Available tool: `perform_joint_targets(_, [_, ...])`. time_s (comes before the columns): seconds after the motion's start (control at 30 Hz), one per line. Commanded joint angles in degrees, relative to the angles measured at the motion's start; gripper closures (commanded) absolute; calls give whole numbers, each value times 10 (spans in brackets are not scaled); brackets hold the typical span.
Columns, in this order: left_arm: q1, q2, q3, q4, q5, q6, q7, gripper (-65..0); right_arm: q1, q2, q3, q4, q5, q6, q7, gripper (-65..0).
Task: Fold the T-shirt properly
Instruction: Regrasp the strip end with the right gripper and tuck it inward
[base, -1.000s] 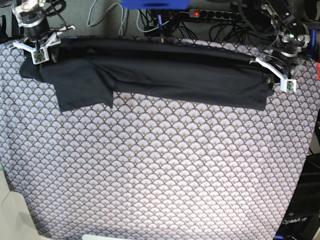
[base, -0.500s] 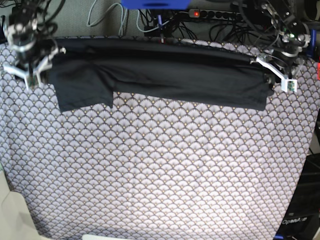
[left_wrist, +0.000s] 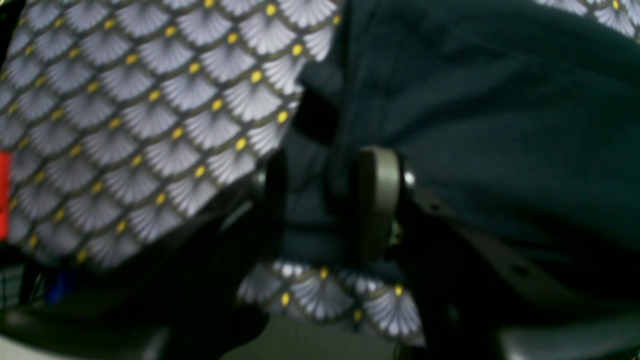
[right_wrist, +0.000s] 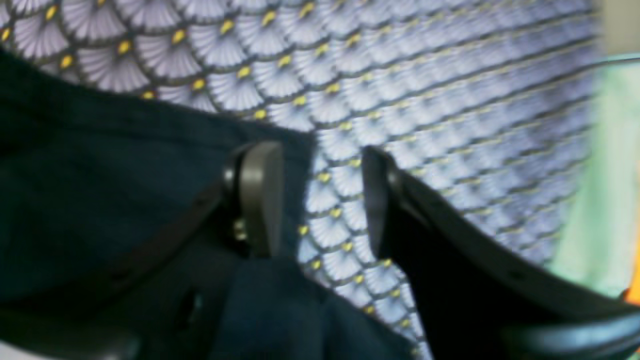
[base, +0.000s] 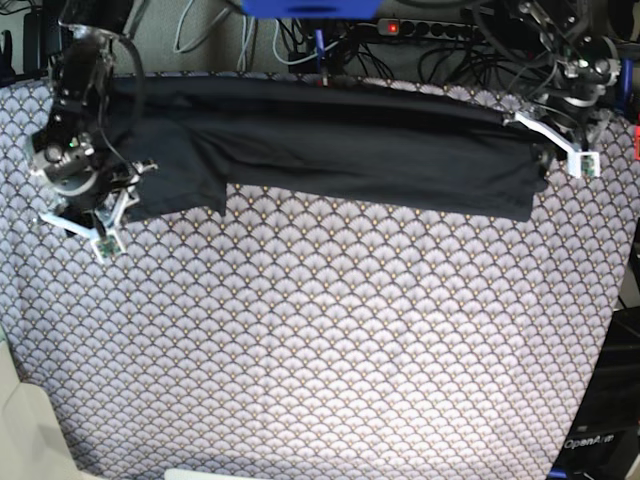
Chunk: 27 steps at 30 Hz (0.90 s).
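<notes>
Most of the tablecloth (base: 330, 340) lies bare, and the T-shirt (base: 330, 140) stretches as a long dark band along its far edge, already doubled lengthwise, with one sleeve (base: 170, 185) hanging out toward the near side at the right arm's end. The left gripper (base: 560, 150) sits at the opposite end of the band; in the left wrist view its two pads stand partway apart with dark cloth below them, so it appears to be hovering open above the shirt's edge. The right gripper (base: 95, 225) hovers just beside the loose sleeve, and in the right wrist view its jaws are parted with only patterned tablecloth between them, one pad (right_wrist: 257, 197) over the cloth's edge (nothing is held). To do this step well, the right arm probably needs to take the sleeve corner cleanly, one layer only, then carry it onto the band while the left keeps the far end taut and flat.
</notes>
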Motion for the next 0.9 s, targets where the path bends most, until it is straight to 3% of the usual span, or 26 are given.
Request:
perform_joint_targets(0.0, [-3, -5, -1, 20, -9, 1, -13, -236, 21, 8, 4, -8, 4, -5, 7, -318])
perform_joint_targets(0.13, [-3, -4, -17, 28, -9, 1, -13, -238, 28, 8, 5, -47, 4, -5, 10, -374])
perform_joint_targets(0.7, [-15, 6, -52, 35, -10, 1, -16, -238, 48, 8, 32, -180, 4, -5, 71, -371])
perform_joint_targets(0.77, [-15, 6, -52, 35, -10, 1, -16, -238, 46, 8, 31, -180, 4, -5, 72, -352])
perform_joint_targets(0.87, [-15, 6, -52, 35, -10, 1, -16, -238, 46, 7, 29, -180, 4, -5, 72, -240])
